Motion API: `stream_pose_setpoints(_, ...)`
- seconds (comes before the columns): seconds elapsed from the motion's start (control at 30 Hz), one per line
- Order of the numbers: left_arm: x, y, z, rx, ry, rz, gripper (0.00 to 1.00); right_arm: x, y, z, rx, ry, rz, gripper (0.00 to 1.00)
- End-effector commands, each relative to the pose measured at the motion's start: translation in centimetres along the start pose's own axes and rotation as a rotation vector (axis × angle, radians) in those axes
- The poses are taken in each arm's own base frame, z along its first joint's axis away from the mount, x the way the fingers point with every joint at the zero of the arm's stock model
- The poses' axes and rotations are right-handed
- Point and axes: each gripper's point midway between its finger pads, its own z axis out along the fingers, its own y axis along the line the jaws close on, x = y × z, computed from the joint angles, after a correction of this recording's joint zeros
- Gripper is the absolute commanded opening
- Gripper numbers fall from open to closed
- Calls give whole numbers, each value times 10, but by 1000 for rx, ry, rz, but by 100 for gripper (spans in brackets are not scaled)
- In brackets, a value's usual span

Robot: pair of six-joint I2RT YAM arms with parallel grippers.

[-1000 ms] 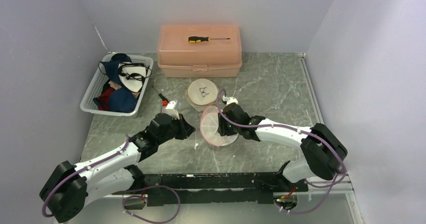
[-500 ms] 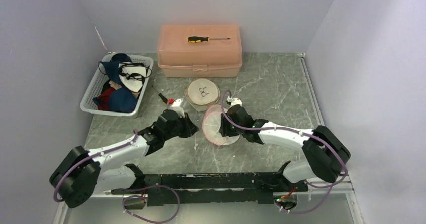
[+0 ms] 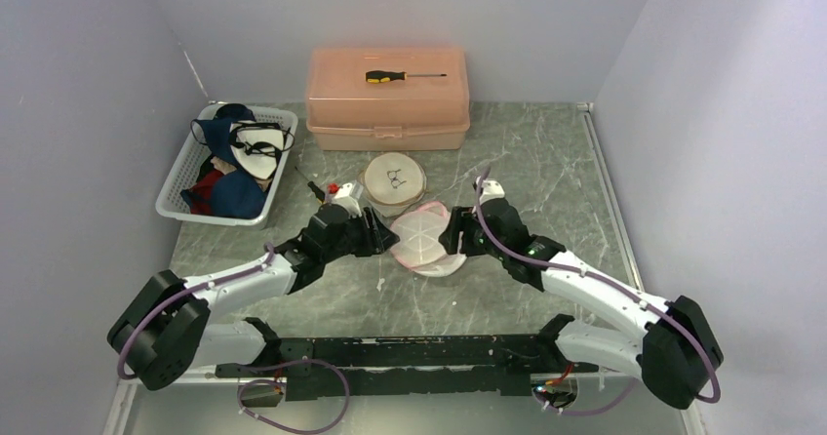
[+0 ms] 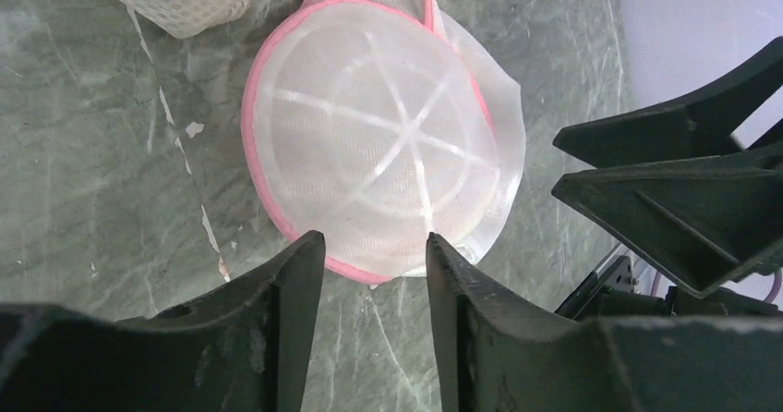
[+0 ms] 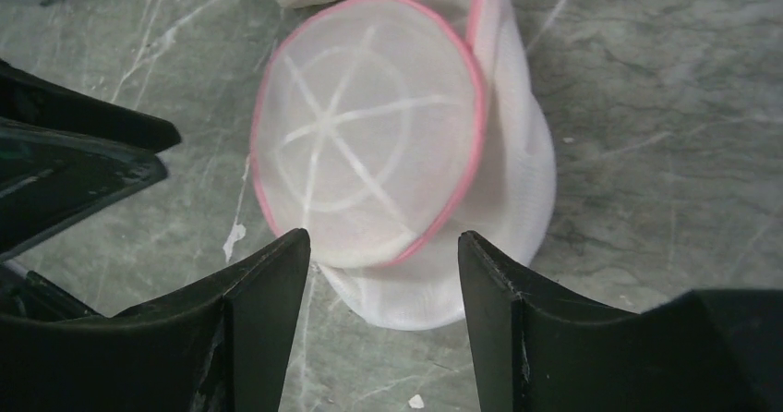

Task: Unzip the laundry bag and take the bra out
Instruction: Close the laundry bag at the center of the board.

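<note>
Pink-trimmed white mesh marks the laundry bag point(image 3: 425, 241), a round domed pouch lying on the table point(image 3: 546, 162) directly in front of the peach plastic box point(image 3: 388, 98). A cream mesh pouch point(image 3: 394, 177) sits between the box and the bag. The bag appears closed, and no bra shows through the mesh.

The step in hand is judged to be taking a working hold for unzipping. The zip pull cannot be made out in any view; it probably lies along the pink rim. Locate it first. Pin the rim with one gripper, pinch the pull with the other, and draw it along the curve of the rim, keeping the bag flat so the mesh does not bunch.

Both arms reach low and forward toward the box. They converge on the bag from opposite sides, with their fingers pointing at each other across it. The left gripper point(image 3: 380, 232) has its jaws slightly apart and holds nothing. The right gripper point(image 3: 454, 236) has its jaws wider apart, also empty, with its tips just short of the rim.
</note>
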Motion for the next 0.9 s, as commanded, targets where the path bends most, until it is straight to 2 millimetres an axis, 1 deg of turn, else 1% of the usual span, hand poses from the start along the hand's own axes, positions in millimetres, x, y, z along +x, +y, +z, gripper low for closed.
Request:
stream_pose_setpoints(0.0, -18, -17, -5, 73, -56, -25, 52, 8, -15, -2, 4, 13, 31, 64)
stream_pose_setpoints(0.07, -18, -14, -2, 59, -39, -29, 52, 9, -23, 0, -2, 13, 71, 64)
stream_pose_setpoints(0.17, -14, -6, 6, 46, -3, -67, 52, 10, -24, 3, -60, 18, 140, 64)
stream_pose_setpoints(0.27, -9, 6, 12, 30, 13, -133, 52, 8, -28, 4, -62, 13, 179, 64)
stream_pose_setpoints(0.37, -5, 14, 15, 32, 24, -176, 52, 5, -31, 1, -63, -12, 203, 63)
stream_pose_setpoints(0.47, -3, 16, 17, 42, 30, -182, 52, 2, -25, -6, -102, -22, 226, 63)
stream_pose_setpoints(0.53, -4, 16, 19, 51, 25, -180, 52, -1, -16, -12, -140, -30, 258, 64)
stream_pose_setpoints(0.57, -5, 14, 19, 62, 20, -175, 52, -8, -9, -15, -179, -54, 278, 64)
stream_pose_setpoints(0.67, -7, 13, 17, 65, 14, -158, 51, -9, 5, -19, -238, -33, 358, 64)
stream_pose_setpoints(0.87, -11, 16, 5, 31, -2, -121, 51, -1, 1, -7, -177, 47, 435, 64)
